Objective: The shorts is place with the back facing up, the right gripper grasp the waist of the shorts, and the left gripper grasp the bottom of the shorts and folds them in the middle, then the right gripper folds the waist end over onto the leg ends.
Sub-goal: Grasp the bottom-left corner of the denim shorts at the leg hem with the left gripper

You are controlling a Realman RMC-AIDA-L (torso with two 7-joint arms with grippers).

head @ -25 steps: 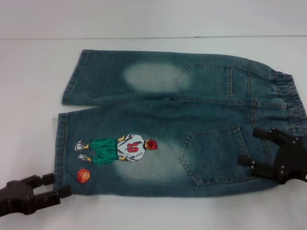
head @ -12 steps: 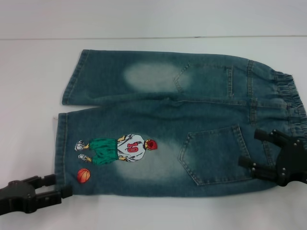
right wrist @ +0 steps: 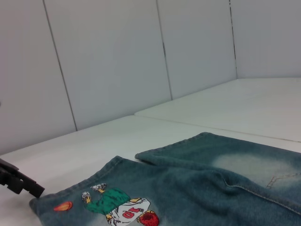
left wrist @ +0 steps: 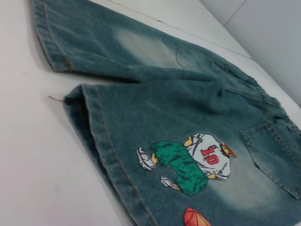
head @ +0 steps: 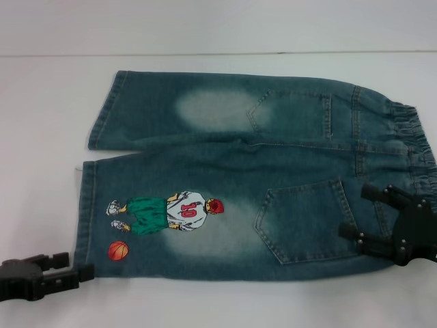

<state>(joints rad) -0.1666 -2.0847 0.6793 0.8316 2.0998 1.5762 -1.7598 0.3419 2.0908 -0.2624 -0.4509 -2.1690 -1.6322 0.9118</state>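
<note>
Two black grippers sit at opposite ends of the garment in the head view. The right gripper, a black open-frame tool with small silver screws, hovers over the near corner of the waist, its fingers spread apart with nothing between them, their tips above the lower back pocket. The left gripper, black and low at the near left, has its two fingers parted, tips just beside the near corner of the bottom of the shorts, gripping nothing.

The shorts, blue-green faded denim with pale bleached patches, lie flat on the white table, back pockets up, ruched elastic band to the right and stitched leg hems to the left. On the nearer leg is a cartoon basketball-player print whose white jersey reads "10" in red, with an orange basketball beside it toward the hem. A loose thread sticks out from the hem in the left wrist view.
</note>
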